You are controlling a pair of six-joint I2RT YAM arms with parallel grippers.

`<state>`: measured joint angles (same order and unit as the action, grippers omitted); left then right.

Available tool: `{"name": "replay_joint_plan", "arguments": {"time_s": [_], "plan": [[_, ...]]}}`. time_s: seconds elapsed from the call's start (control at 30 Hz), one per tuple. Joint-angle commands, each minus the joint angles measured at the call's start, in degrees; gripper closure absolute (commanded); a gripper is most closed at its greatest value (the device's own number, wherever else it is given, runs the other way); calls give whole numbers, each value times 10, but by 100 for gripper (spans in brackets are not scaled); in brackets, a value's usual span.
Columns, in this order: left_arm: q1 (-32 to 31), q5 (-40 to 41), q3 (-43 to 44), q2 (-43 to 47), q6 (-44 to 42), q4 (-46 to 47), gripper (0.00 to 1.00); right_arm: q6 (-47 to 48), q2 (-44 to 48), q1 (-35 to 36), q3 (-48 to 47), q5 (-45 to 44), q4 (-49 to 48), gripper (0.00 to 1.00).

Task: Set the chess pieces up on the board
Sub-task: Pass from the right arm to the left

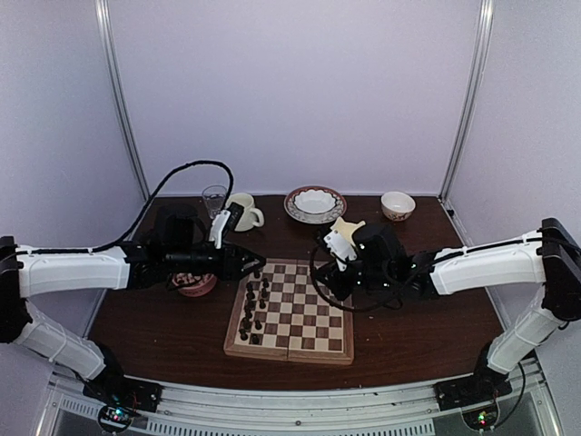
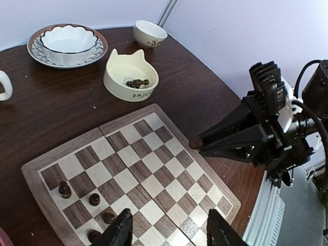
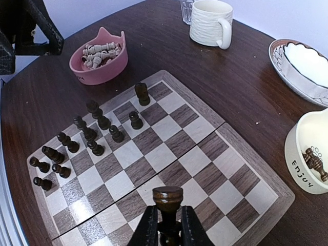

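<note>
Hovering above the board (image 3: 169, 154), right gripper (image 3: 167, 219) clamped on a dark chess piece (image 3: 167, 196), left gripper (image 2: 169, 220) spread apart, empty.

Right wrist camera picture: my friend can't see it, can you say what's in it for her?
The right fingers pinch a dark chess piece over the board. More dark pieces stand grouped on its left side in this view, and a pink bowl of pale pieces sits beyond them.
</note>
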<state>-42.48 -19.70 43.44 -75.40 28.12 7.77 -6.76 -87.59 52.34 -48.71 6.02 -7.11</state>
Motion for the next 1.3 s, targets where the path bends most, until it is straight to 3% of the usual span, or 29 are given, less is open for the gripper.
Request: {"name": "replay_joint_plan", "arguments": {"time_s": [0.0, 0.4, 0.63, 1.07, 1.17, 1.27], "plan": [[-1, -65, 25, -23, 23, 41, 49, 28, 11, 22, 6, -2, -64, 85], [-7, -169, 59, -101, 109, 79, 48, 116, 24, 111, 16, -73, -94, 85], [-18, -187, 78, -122, 116, 65, 44, 124, 13, 119, 8, -90, -91, 86], [-45, -221, 129, -185, 115, 27, 47, 130, 21, 123, 11, -110, -93, 86], [-49, -225, 134, -192, 114, 25, 52, 131, 19, 123, 9, -110, -91, 86], [-51, -227, 140, -197, 114, 20, 65, 131, 20, 124, 11, -110, -93, 86]]}}
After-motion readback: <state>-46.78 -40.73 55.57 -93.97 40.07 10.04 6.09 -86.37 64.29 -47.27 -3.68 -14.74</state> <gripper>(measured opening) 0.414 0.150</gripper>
